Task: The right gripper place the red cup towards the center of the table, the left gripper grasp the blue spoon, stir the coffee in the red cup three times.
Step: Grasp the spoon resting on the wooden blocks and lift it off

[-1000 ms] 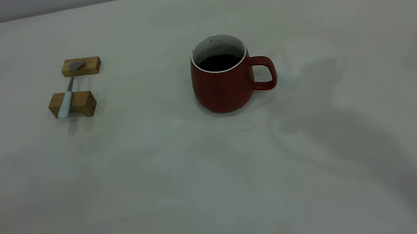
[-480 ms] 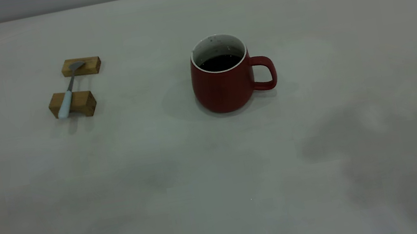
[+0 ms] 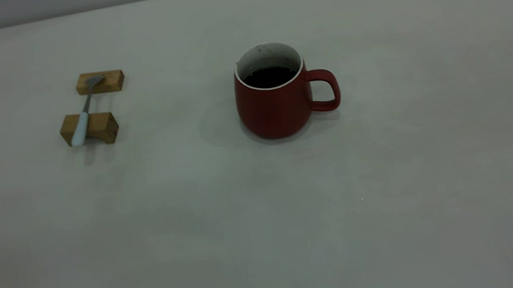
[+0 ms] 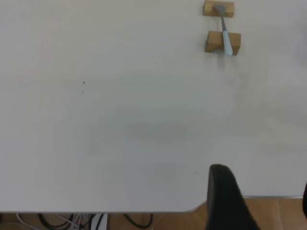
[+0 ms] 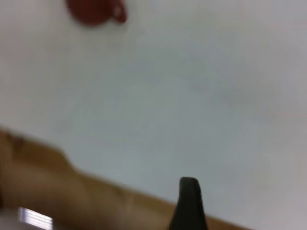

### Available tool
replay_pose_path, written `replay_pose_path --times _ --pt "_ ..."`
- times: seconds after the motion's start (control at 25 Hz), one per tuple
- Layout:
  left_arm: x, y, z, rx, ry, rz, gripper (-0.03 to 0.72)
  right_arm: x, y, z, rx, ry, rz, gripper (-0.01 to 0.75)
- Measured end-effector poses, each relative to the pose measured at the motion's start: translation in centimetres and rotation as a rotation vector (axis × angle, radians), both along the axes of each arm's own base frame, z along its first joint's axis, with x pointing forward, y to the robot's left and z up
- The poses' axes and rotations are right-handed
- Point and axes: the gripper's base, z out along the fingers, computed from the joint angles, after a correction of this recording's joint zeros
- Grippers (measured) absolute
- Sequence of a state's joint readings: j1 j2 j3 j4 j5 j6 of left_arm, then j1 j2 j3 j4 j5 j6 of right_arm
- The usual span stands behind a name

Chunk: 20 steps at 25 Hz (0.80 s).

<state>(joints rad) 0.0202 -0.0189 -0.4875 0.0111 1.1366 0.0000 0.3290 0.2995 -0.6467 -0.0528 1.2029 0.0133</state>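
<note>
- The red cup stands upright near the middle of the table, its loop handle pointing toward the right arm's side in the exterior view.
- The coffee — dark, nearly black — sits well below the cup's white rim.
- The blue spoon lies bridged across two wooden blocks, well apart from the cup on the left arm's side; its pale handle rests on the nearer block, its grey bowl on the farther one.
- The left gripper hangs over the table's edge, far from the spoon; two dark fingers show with a wide gap between them — spread apart, holding nothing.
- The right gripper is also back at a table edge, far from the cup; only one dark finger shows, so its spread cannot be told.
</note>
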Motion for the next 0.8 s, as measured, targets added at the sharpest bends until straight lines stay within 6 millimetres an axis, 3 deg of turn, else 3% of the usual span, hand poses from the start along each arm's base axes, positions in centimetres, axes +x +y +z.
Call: replay_pose_path --times 0.24,0.8 --pt "0.0 0.0 0.0 0.0 0.0 0.0 0.459 -3.1 -0.8 -2.9 0.074 -0.172 -0.202 0.668" --pt "0.0 0.0 0.0 0.0 0.0 0.0 0.459 -2.8 -0.3 -4.3 0.056 -0.161 -0.191 0.645"
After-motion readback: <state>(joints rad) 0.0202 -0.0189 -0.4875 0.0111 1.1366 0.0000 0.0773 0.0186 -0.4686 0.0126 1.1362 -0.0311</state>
